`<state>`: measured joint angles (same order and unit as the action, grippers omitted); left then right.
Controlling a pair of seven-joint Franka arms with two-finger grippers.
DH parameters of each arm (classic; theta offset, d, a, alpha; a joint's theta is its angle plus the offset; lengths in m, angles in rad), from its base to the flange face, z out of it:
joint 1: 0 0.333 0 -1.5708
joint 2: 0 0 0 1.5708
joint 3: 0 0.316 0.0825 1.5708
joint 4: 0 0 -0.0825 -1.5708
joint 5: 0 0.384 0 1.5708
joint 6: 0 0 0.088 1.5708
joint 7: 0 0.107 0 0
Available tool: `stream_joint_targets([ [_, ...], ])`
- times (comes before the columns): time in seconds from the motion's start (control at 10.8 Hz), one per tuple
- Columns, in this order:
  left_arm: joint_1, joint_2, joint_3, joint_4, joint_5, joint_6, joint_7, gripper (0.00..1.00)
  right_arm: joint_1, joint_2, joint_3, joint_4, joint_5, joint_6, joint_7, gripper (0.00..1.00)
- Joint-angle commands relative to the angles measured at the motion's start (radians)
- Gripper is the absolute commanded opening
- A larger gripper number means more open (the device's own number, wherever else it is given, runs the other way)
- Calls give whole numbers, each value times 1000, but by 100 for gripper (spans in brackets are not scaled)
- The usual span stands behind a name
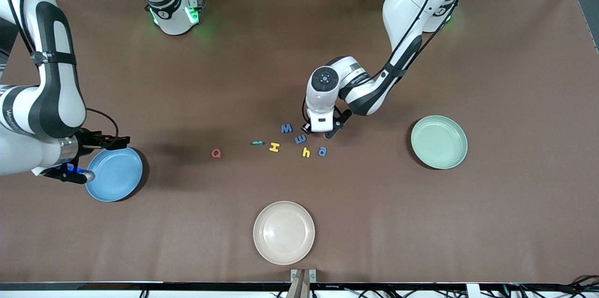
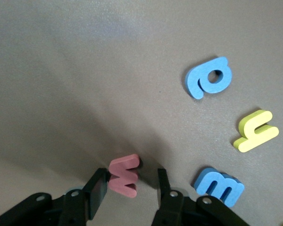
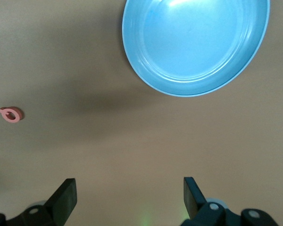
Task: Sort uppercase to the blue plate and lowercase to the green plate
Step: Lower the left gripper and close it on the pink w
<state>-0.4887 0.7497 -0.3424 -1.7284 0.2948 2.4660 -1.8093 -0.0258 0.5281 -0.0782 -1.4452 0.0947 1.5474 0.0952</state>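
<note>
Left gripper [image 2: 130, 188] down at the letter cluster, jaws astride red w [image 2: 124, 175], gaps showing, not clamped | right gripper [image 3: 127, 195] waits wide open beside blue plate [image 3: 151, 77] | green plate [image 1: 461, 141] awaits lowercase

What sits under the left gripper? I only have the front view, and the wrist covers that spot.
Observer: A red w sits on the table between the fingers of the left gripper. There is a gap at one finger, so it is not yet clamped.
Operator: Is the right gripper carrying a letter?
Observer: No. The right gripper is open with nothing in it, over bare table beside the blue plate.
</note>
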Motion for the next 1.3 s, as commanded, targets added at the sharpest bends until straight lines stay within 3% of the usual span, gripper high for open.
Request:
stream_joint_targets([
  [0.0,-14,8,13,-10,52,13,-41,44,-11,6,6,22,3,-12,12,100],
  [0.28,-14,7,13,-16,52,11,-39,34,-13,4,5,23,5,-13,6,100],
  [0.56,-11,3,13,-14,53,8,-29,18,-29,3,5,23,3,-16,1,100],
  [0.74,-5,-7,13,-8,53,1,-19,14,-33,3,5,23,5,-16,3,100],
  [1.21,67,-113,8,-2,60,-204,232,5,-20,7,5,22,0,-13,4,100],
])
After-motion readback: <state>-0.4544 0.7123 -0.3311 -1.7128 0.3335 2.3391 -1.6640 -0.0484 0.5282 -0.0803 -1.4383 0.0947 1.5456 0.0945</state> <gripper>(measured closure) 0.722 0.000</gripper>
